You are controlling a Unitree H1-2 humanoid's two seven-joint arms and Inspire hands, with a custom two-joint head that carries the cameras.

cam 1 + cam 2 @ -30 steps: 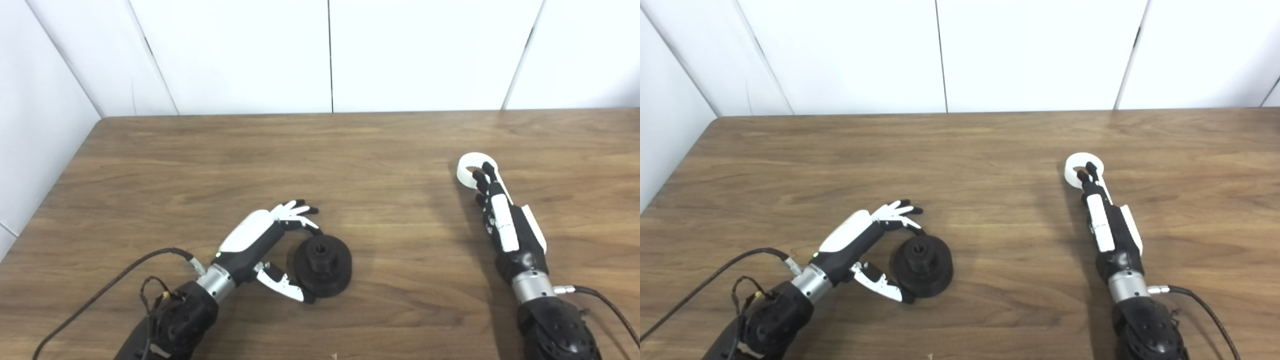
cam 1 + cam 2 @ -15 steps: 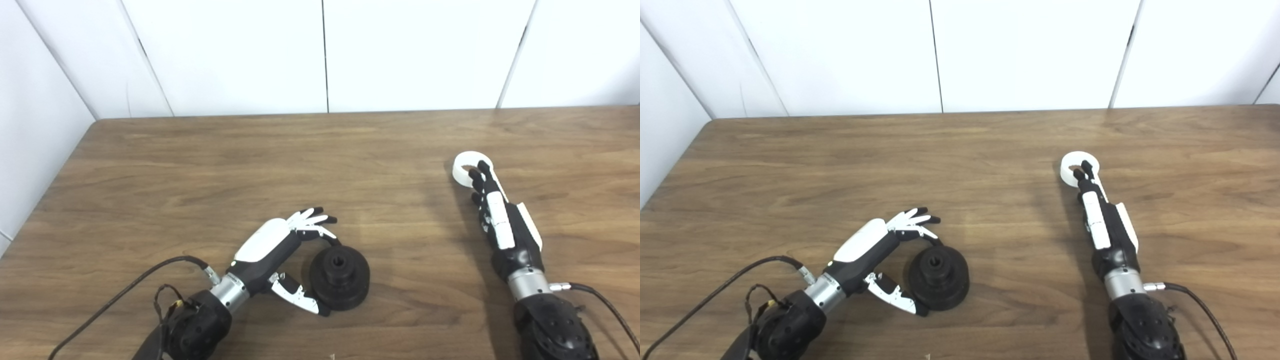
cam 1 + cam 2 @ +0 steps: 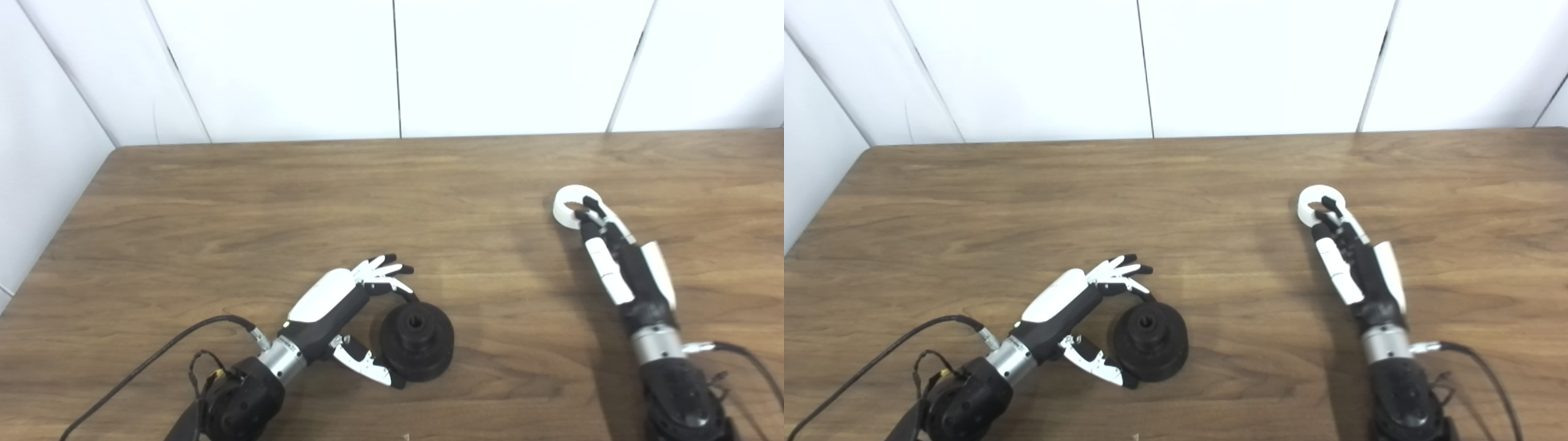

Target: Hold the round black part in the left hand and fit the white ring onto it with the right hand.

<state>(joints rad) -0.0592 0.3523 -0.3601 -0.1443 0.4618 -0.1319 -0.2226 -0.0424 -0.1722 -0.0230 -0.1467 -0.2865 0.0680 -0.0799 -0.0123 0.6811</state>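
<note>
The round black part [image 3: 417, 338] sits on the counter [image 3: 306, 202], my left hand [image 3: 343, 306] cupped around it, unclenched. Well apart, the white ring [image 3: 566, 206] lies under my right hand's [image 3: 618, 263] fingertips; grip uncertain. Next I must secure both.

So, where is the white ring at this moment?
The white ring lies on the table, right of centre, at the right hand's fingertips, far from the round black part.
</note>
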